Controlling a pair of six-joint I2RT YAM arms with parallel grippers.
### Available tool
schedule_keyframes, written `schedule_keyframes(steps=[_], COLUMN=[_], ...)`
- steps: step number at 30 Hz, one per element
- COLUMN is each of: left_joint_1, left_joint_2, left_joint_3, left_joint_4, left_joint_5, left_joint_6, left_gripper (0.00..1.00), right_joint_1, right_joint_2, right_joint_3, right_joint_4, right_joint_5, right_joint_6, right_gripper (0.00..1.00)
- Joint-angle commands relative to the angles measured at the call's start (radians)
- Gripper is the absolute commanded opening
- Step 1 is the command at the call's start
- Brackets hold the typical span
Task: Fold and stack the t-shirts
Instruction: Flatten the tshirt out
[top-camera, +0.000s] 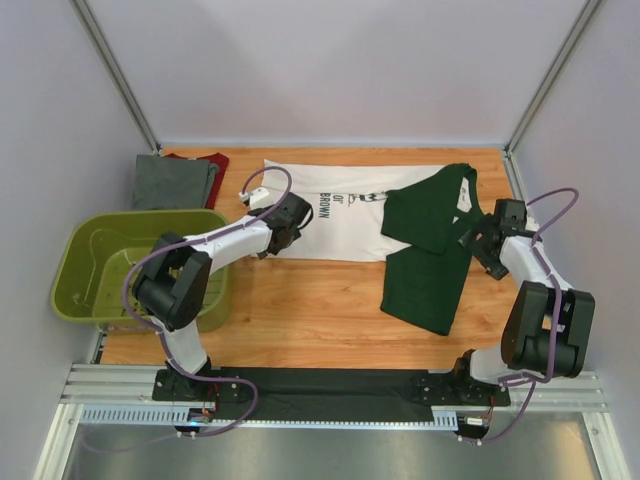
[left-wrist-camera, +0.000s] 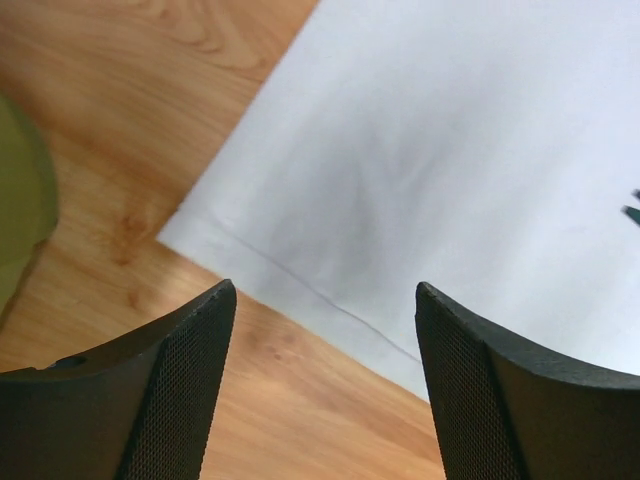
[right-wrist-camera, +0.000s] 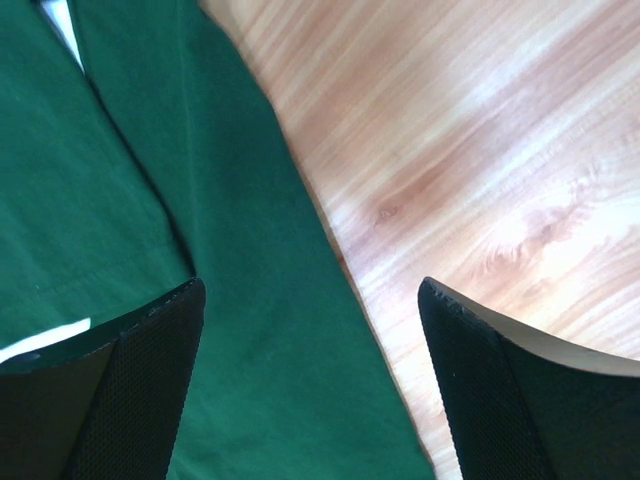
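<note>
The white t-shirt (top-camera: 330, 210) with dark green shoulder part (top-camera: 430, 250) lies spread across the table, its far green sleeve folded inward. My left gripper (top-camera: 275, 238) is open above the white hem's near left corner (left-wrist-camera: 300, 270). My right gripper (top-camera: 478, 240) is open above the green part's right edge (right-wrist-camera: 230, 300). The grey t-shirt (top-camera: 172, 182) lies folded at the back left on top of the dark red t-shirt (top-camera: 208, 160).
The olive-green plastic basket (top-camera: 95, 255) stands at the left beside the left arm; its rim shows in the left wrist view (left-wrist-camera: 20, 200). White walls enclose the table on three sides. Bare wood (top-camera: 310, 300) lies in front of the shirt.
</note>
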Motion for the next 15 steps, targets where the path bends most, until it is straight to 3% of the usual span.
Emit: schedule_keyframes(steps=[1,8,11,15], left_joint_1=[-0.018,-0.092,-0.092,-0.092], left_joint_2=[0.010,-0.026,-0.046,-0.066], left_joint_3=[0.069,0.139,0.138,0.117], left_joint_4=[0.030,0.025,0.042,0.057], left_joint_5=[-0.014,-0.066,-0.038,-0.017], left_joint_6=[0.074,0.183,0.215,0.235], left_gripper=[0.79,0.78,0.79,0.78], right_joint_1=[-0.026,-0.046,-0.052,-0.052], right_joint_2=[0.026,0.152,0.256,0.411], right_joint_3=[0.071,0.255,0.356,0.479], right_joint_4=[0.078,0.156,0.179,0.144], right_joint_5=[-0.025,-0.006,-0.040,-0.026], right_joint_6=[-0.022,-0.038,-0.052,-0.083], right_gripper=[0.86,0.70,0.57,0.48])
